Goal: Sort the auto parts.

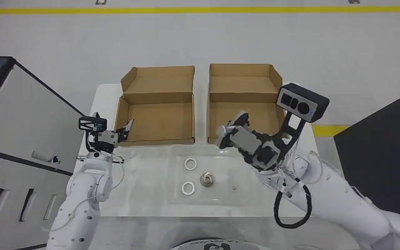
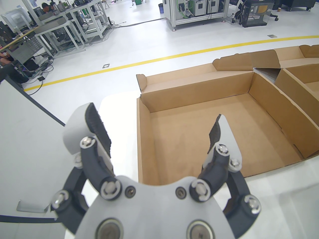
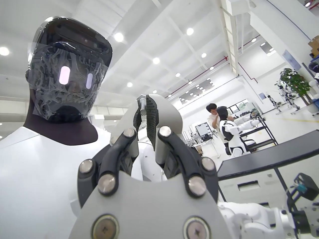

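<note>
Rings [image 1: 190, 164]: two; metal hub [image 1: 207, 180]: one; boxes [image 1: 156, 122]: two. Left jaws wide; right jaws pinch pin [image 3: 142, 106].

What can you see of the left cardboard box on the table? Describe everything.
The left cardboard box is brown card, shallow and rectangular, standing flat on the white table. Its lid is folded open behind it, small tabs raised at the corners. A narrow gap parts it from the right box. The left gripper hangs over its left wall, fingers open.
</note>
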Robot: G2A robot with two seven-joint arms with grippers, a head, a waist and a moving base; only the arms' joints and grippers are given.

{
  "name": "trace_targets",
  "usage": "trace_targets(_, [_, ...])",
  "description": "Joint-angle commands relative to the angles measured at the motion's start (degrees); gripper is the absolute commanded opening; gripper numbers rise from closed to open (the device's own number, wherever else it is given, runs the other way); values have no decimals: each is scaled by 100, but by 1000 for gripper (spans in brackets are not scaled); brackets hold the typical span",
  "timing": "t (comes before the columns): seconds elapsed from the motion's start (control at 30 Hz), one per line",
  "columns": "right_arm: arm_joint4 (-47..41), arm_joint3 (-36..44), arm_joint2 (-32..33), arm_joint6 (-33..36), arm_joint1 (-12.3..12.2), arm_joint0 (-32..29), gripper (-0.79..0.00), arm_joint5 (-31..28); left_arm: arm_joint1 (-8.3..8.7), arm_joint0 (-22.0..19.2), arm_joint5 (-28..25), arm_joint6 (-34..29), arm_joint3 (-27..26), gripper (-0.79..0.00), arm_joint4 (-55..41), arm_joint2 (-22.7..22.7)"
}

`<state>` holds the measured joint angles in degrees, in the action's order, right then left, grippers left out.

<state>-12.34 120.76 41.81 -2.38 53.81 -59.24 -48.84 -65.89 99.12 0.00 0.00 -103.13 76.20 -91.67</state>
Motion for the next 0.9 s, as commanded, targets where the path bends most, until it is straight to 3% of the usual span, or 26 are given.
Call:
trace_targets(0.0, [-54,27,88,97,4,-66,-785,14,0,0,0,0,0,0,0,0])
trace_targets(0.63, [170,480,864,-10,221,-771,-785,-916,0,0,0,0,0,0,0,0])
trace_targets(0.87, [315,815,1029,-157,352,-1004,-785,-916,0,0,0,0,0,0,0,0])
